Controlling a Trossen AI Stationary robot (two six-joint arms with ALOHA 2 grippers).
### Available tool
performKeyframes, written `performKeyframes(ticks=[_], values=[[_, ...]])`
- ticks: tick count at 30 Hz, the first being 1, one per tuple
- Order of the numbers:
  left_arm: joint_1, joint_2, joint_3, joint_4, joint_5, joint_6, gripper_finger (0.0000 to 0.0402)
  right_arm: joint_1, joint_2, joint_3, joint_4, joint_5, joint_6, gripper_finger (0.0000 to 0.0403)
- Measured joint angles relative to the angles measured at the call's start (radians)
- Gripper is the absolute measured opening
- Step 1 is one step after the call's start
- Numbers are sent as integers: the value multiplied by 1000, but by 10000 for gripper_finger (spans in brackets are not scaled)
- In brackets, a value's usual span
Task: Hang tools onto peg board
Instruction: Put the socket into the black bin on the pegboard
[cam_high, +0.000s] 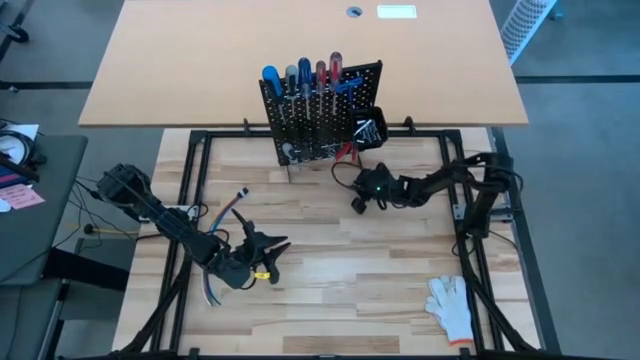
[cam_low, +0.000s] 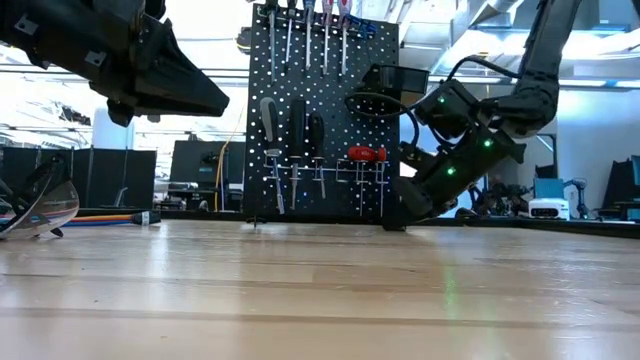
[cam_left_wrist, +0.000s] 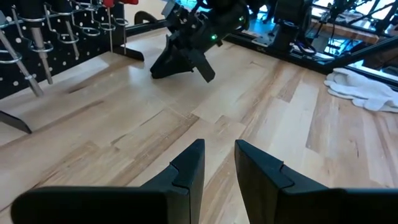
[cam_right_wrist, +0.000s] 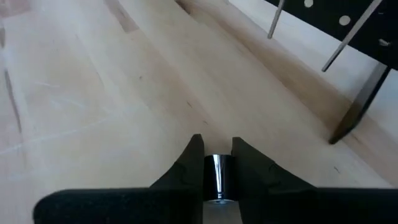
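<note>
Although most of the tools already hang on the peg board (cam_high: 322, 112), we judge the task not quite finished: our right gripper (cam_right_wrist: 217, 163) sits low at the worktop (cam_high: 330, 290) just in front of the board's foot, its fingers clamped on a small shiny metal cylinder (cam_right_wrist: 218, 177), likely a bit or short tool not yet put away. The board stands upright at the far edge of the worktop, a row of screwdrivers (cam_high: 300, 78) with blue, grey and red handles across its top, red-handled pliers (cam_low: 366, 154) lower down and a small black bin (cam_high: 368, 128) on its right side. Our left gripper (cam_left_wrist: 219, 165) waits well apart over the near left of the worktop, fingers a little apart and holding nothing. No other loose tool shows on the worktop, so this piece may be the last.
</note>
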Motion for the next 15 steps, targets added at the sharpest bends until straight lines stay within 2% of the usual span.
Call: performKeyframes(ticks=[4,7,10,15], values=[[0,0,0,0,12,0,82,87,-106,-8,-110,11,22,53],[-1,0,0,0,14,0,82,174,-221,-9,-231,-11,50,53],[-1,0,0,1,14,0,82,274,-359,-7,-268,-3,74,53],[-1,0,0,8,14,0,82,420,-553,76,-298,149,40,53]])
